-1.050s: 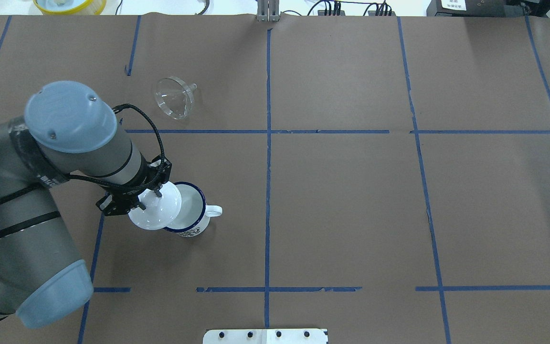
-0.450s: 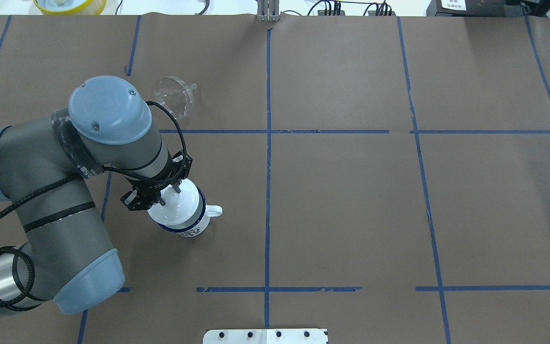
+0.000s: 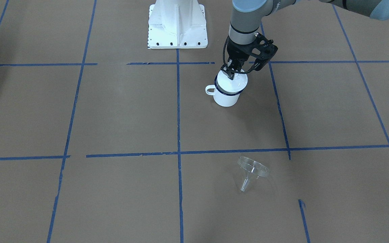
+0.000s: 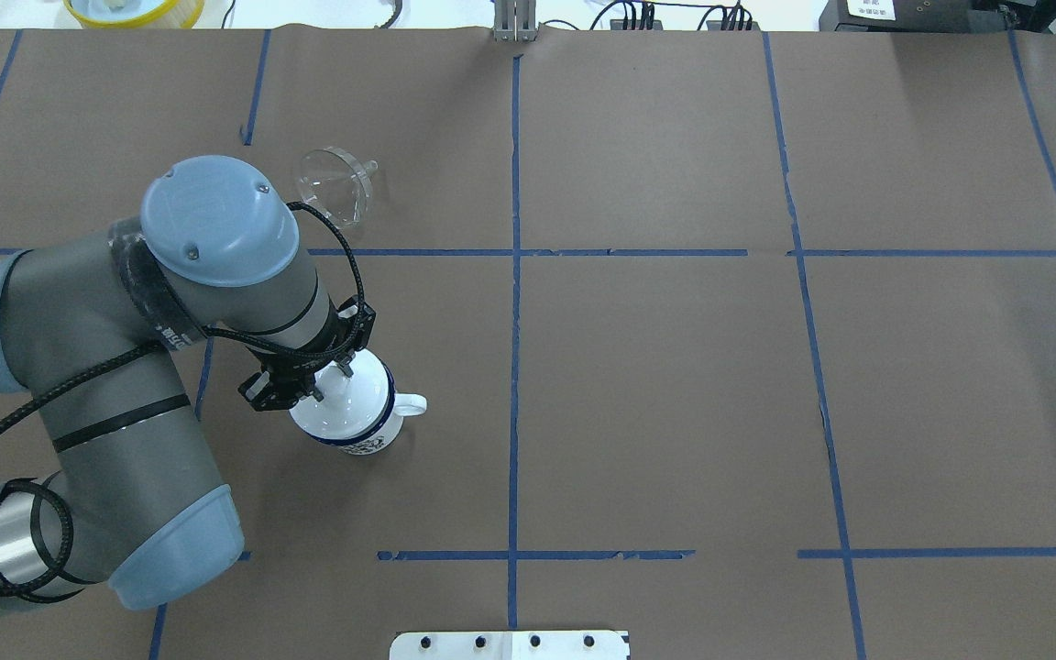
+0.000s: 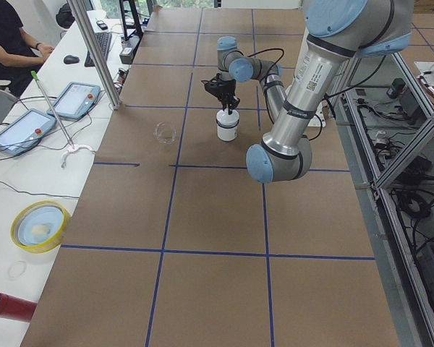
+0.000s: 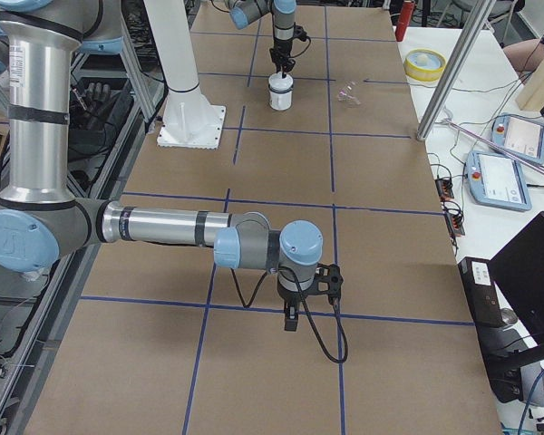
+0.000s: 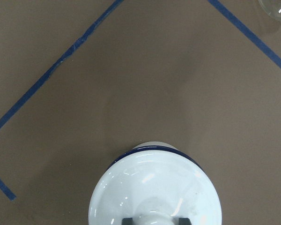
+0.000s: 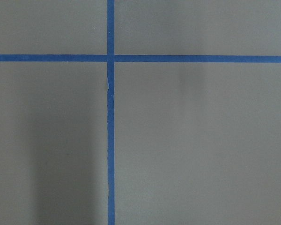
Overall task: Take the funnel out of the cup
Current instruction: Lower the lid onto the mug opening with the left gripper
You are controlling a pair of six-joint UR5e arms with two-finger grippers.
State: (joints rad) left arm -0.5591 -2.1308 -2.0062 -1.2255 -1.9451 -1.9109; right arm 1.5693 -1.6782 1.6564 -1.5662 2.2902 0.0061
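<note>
The clear funnel (image 4: 335, 188) lies on its side on the brown table, far from the cup; it also shows in the front view (image 3: 252, 170). The cup (image 4: 372, 431) is a white mug with a dark blue rim and stands upright (image 3: 226, 98). My left gripper (image 4: 331, 378) is shut on the knob of a white round lid (image 4: 345, 403), which covers the cup's mouth (image 7: 154, 192). My right gripper (image 6: 290, 317) shows only in the exterior right view, well above bare table. It is open.
Blue tape lines (image 4: 514, 252) cross the table. The white robot base plate (image 3: 177, 23) stands near the cup. A yellow-rimmed dish (image 4: 134, 9) sits beyond the far left edge. Tablets and cables (image 5: 29, 123) lie on the side bench.
My left gripper has carried the white lid to the right from beside the cup's rim to over its mouth, which it now covers. The funnel has not moved.
</note>
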